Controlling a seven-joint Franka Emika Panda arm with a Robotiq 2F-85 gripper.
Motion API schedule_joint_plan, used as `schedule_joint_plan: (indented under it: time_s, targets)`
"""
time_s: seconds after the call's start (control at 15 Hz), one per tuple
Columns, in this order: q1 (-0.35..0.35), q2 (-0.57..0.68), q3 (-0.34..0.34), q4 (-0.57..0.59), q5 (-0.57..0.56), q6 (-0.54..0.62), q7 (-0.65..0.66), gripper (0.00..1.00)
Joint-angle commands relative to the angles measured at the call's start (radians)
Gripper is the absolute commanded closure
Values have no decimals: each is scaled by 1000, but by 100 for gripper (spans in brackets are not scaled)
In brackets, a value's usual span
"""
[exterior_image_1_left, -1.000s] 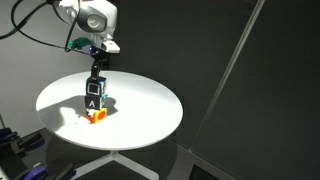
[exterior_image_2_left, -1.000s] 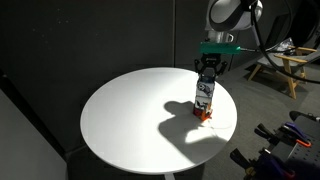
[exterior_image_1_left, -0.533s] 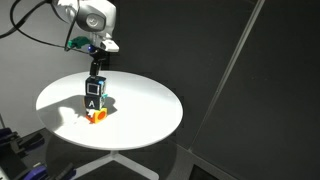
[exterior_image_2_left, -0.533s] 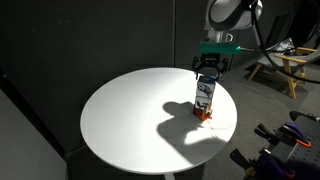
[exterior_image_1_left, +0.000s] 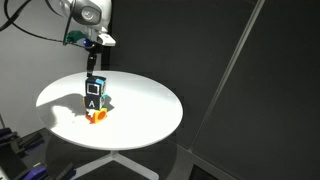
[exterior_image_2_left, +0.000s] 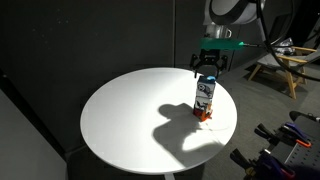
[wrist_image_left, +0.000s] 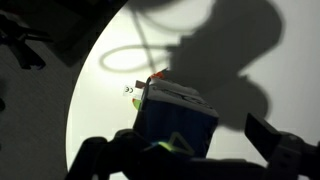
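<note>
A small stack of blocks stands on the round white table (exterior_image_1_left: 150, 112) (exterior_image_2_left: 130, 115). Its top block (exterior_image_1_left: 94, 97) (exterior_image_2_left: 205, 92) is black and white with a square outline and a blue top. A black block with a white letter A and an orange block (exterior_image_1_left: 97, 117) (exterior_image_2_left: 204, 115) lie under it. My gripper (exterior_image_1_left: 95, 63) (exterior_image_2_left: 207, 66) hangs open and empty straight above the stack, clear of it. In the wrist view the block's dark blue top (wrist_image_left: 175, 118) sits between my spread fingers (wrist_image_left: 190, 158).
Dark curtains surround the table. A wooden chair (exterior_image_2_left: 277, 62) stands behind the arm, and dark equipment (exterior_image_2_left: 285, 145) sits by the table's edge. More gear (exterior_image_1_left: 15, 148) lies low beside the table. The stack stands near the table's rim (wrist_image_left: 80, 110).
My gripper has risen straight up from the top of the stack, leaving a gap above the blue-topped block. The stack has not moved.
</note>
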Motion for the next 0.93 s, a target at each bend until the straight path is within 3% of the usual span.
schedule_joint_plan:
  time_s: [0.0, 0.87]
  targets:
    - [5, -69, 15, -36, -3, -33, -95, 0]
    - [25, -233, 61, -166, -45, -73, -545, 0]
